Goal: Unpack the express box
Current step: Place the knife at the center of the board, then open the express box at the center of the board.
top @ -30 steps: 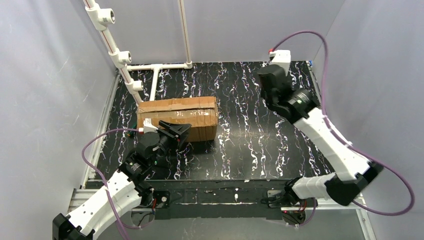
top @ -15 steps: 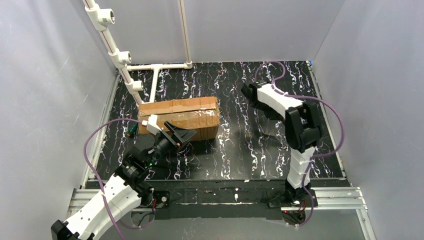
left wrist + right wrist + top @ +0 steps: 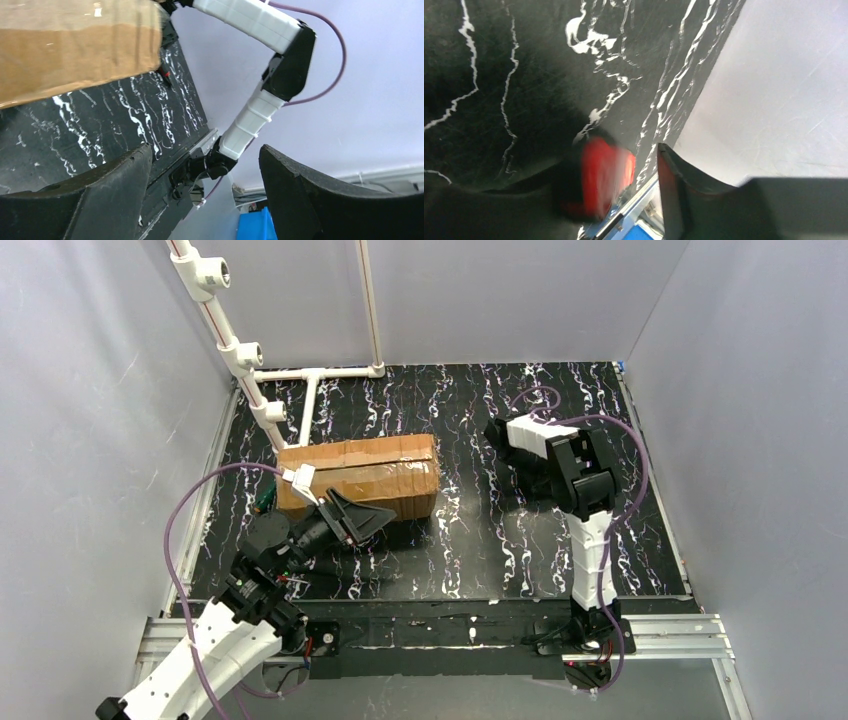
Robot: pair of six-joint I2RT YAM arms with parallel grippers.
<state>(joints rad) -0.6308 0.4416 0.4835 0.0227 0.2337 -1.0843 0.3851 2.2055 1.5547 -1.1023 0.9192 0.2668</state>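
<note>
The express box (image 3: 357, 476), a brown taped carton, lies flat at the left middle of the table; in the left wrist view the express box (image 3: 75, 45) fills the upper left. My left gripper (image 3: 366, 521) hovers just in front of its near side, apart from it. In its own view the left gripper (image 3: 205, 150) is open, with nothing between the fingers. My right gripper (image 3: 493, 430) points down, well to the right of the box. Close up, the right gripper (image 3: 639, 165) is open. A blurred red thing (image 3: 604, 175) sits against its left finger, with a gap to the right finger (image 3: 674, 190).
A white pipe frame (image 3: 245, 355) stands at the back left, its base running just behind the box. A small green object (image 3: 262, 503) lies by the box's left end. The right arm (image 3: 260, 20) crosses the left wrist view. Grey walls close in three sides.
The right arm has folded back and drawn its elbow in toward the table's middle. The left jaws have opened wider and drawn slightly back from the box.
</note>
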